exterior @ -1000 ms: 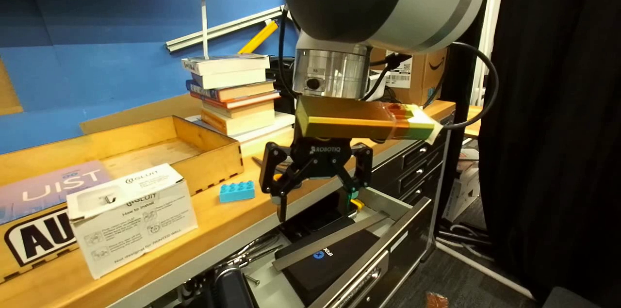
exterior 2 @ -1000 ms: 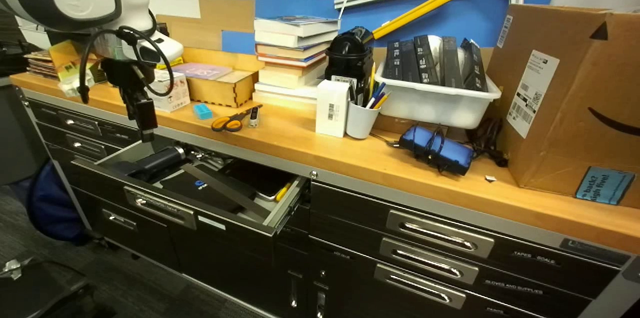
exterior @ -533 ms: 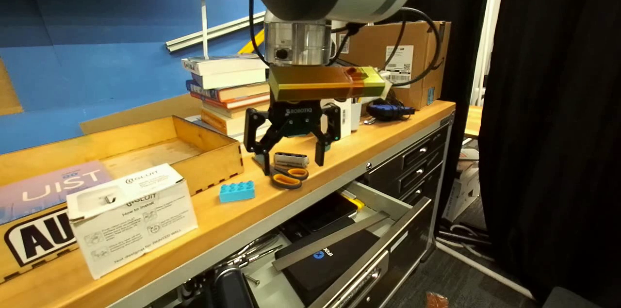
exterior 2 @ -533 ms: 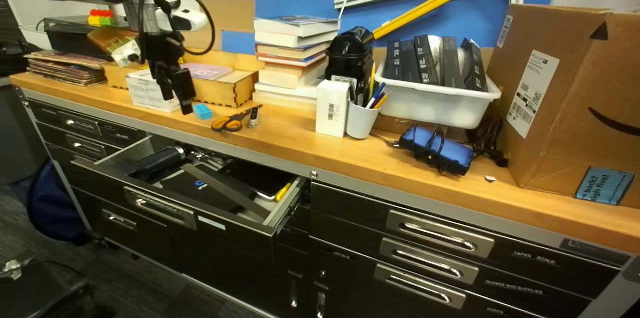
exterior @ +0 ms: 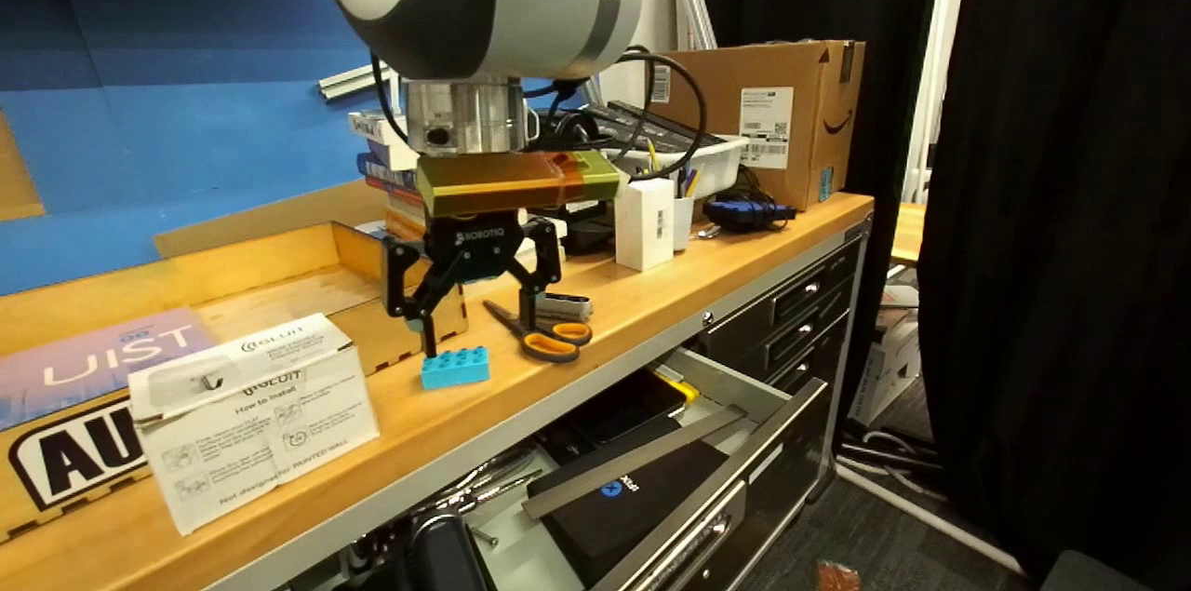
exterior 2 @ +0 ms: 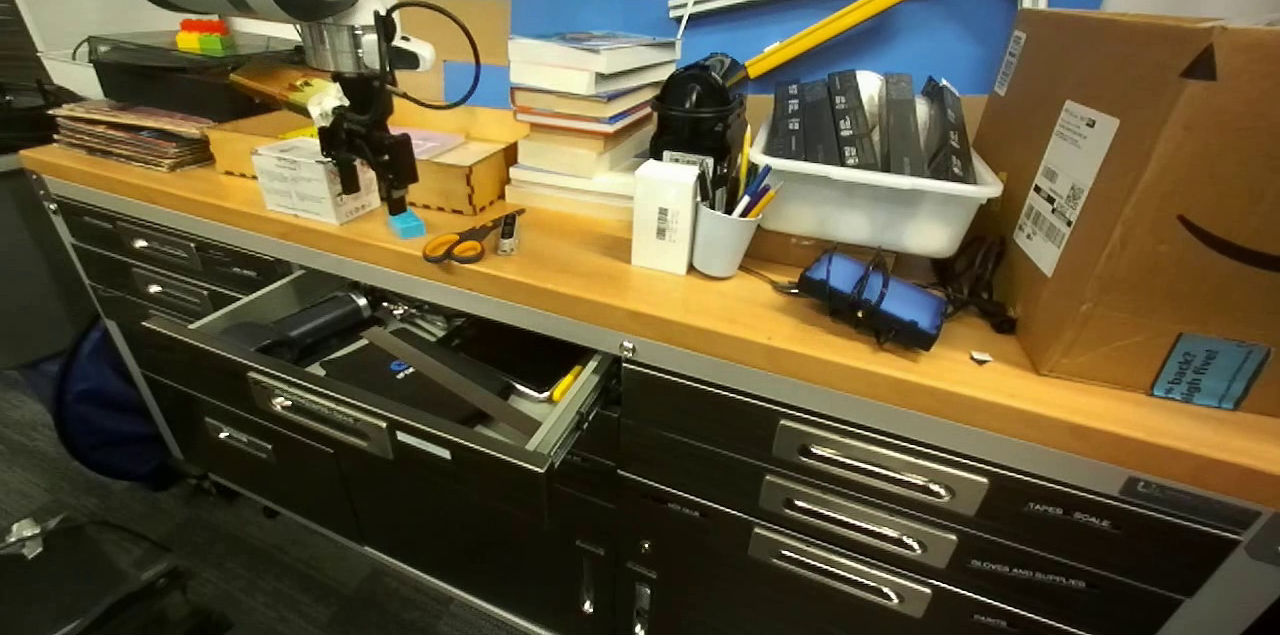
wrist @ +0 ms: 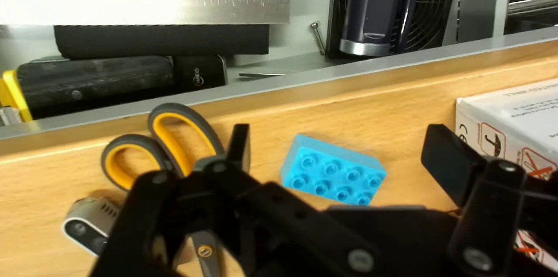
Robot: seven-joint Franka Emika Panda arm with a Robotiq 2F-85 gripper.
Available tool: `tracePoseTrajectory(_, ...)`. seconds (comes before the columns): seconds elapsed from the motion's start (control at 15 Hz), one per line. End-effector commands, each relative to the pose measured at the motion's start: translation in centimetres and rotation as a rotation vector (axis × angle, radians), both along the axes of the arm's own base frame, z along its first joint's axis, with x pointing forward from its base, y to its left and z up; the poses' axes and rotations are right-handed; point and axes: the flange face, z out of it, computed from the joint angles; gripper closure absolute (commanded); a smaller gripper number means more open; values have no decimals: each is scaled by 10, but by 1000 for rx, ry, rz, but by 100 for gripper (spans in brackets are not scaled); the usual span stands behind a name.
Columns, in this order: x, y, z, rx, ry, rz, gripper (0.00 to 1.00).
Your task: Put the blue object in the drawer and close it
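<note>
Bright-blue studded plastic brick (wrist: 333, 171): it lay near the orange-and-black-handled scissors (wrist: 178, 160). My black two-fingered gripper (exterior: 478, 340) had its jaws wide, holding nothing. I judged the brick light, stiff, slightly slick, best pinched by its flat short ends.

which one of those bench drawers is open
The wide drawer with the metal ruler lying across a black case inside. Its front stands pulled out, baring the contents; the other drawers in view look shut, their fronts flush.
</note>
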Motion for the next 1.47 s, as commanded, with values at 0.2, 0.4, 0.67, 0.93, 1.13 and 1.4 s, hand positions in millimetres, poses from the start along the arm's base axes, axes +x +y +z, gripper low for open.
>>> tracePoseTrajectory(0.2, 48, 31, -27, -38, -13, 34, 0)
tracePoseTrajectory(0.4, 58, 35, -35, -53, -23, 20, 26)
tracePoseTrajectory(0.67, 58, 36, -34, -53, -25, -9, 51)
tracePoseTrajectory(0.93, 28, 31, -34, -61, 36, -7, 51)
tracePoseTrajectory(1.13, -13, 21, -42, -79, 66, -46, 51)
tracePoseTrajectory(1.4, -66, 4, -58, -78, 78, -130, 51)
